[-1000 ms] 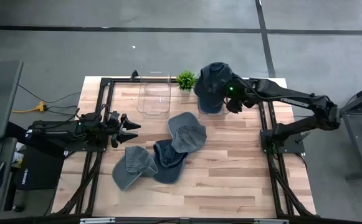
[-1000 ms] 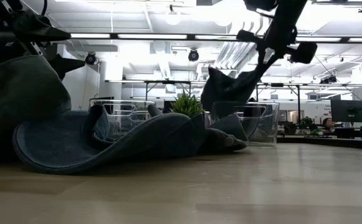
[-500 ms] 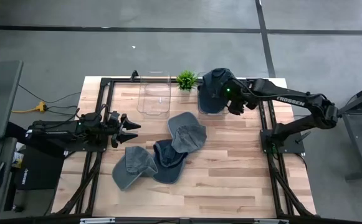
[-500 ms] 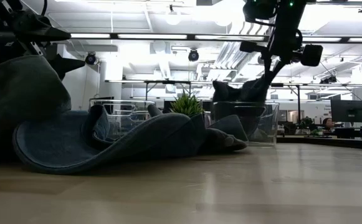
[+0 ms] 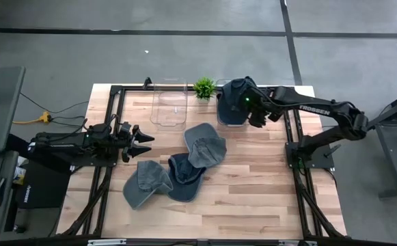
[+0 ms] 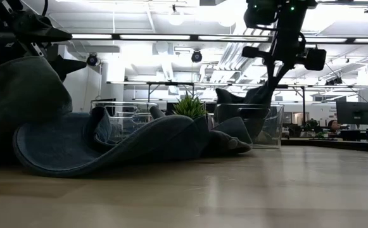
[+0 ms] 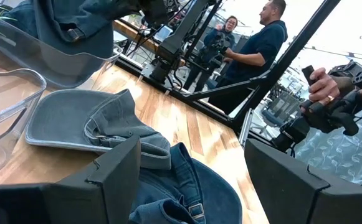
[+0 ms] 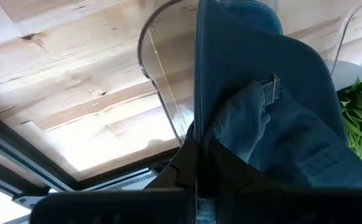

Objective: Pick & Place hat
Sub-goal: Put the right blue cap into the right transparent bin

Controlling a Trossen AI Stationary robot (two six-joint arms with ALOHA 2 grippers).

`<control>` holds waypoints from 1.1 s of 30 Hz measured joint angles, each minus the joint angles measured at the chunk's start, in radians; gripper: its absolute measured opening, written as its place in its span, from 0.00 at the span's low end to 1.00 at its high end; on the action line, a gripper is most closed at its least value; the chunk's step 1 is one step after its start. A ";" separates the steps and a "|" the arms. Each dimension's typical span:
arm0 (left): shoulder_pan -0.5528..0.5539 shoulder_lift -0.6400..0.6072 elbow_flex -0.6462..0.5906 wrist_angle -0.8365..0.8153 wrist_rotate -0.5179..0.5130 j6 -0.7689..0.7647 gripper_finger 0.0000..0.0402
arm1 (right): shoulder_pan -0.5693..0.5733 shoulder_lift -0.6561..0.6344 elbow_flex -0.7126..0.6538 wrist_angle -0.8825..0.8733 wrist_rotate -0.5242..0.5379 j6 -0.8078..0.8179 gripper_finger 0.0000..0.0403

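The dark blue hat [image 5: 236,101] hangs partly inside the right-hand clear bin [image 5: 229,120] at the far side of the table [image 5: 253,198], clamped between the fingers of the right gripper [image 5: 248,104], which holds it from above. Just left of that bin stands a small green plant [image 5: 204,87], and farther left a second clear bin [image 5: 169,107]. Three more hats lie near the table's middle: a grey one [image 5: 205,143], a dark blue one [image 5: 186,175] and another grey one [image 5: 145,183], overlapping each other. The left gripper [image 5: 143,139] waits at the left edge, fingers apart, holding nothing. In the left wrist view, two people [image 7: 255,43] stand beyond the table.
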State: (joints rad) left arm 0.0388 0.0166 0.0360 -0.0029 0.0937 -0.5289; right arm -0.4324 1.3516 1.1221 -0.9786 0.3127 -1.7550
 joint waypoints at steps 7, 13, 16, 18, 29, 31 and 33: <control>0.000 0.000 0.000 0.000 0.000 0.000 0.66 | 0.000 0.004 0.000 0.073 -0.027 0.119 0.13; 0.000 0.000 0.000 0.000 0.000 0.000 0.66 | -0.002 0.004 0.000 0.080 -0.042 0.230 0.25; 0.000 0.000 0.000 0.000 0.000 0.000 0.66 | -0.014 0.004 0.000 0.083 -0.054 0.297 0.28; 0.000 0.000 0.000 0.000 0.000 0.000 0.66 | -0.020 0.004 0.000 0.100 -0.040 0.352 0.29; 0.000 0.000 0.000 0.000 0.000 0.000 0.66 | -0.047 0.004 0.000 0.141 -0.005 0.702 0.31; 0.000 0.000 0.000 0.000 0.000 0.000 0.66 | -0.057 0.004 0.000 0.155 -0.006 0.777 0.31; 0.000 0.000 0.000 0.000 0.000 0.000 0.66 | -0.070 0.004 0.000 0.178 -0.005 0.857 0.31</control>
State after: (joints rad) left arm 0.0391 0.0166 0.0360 -0.0029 0.0937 -0.5289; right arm -0.5028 1.3556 1.1221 -0.8001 0.3073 -0.8982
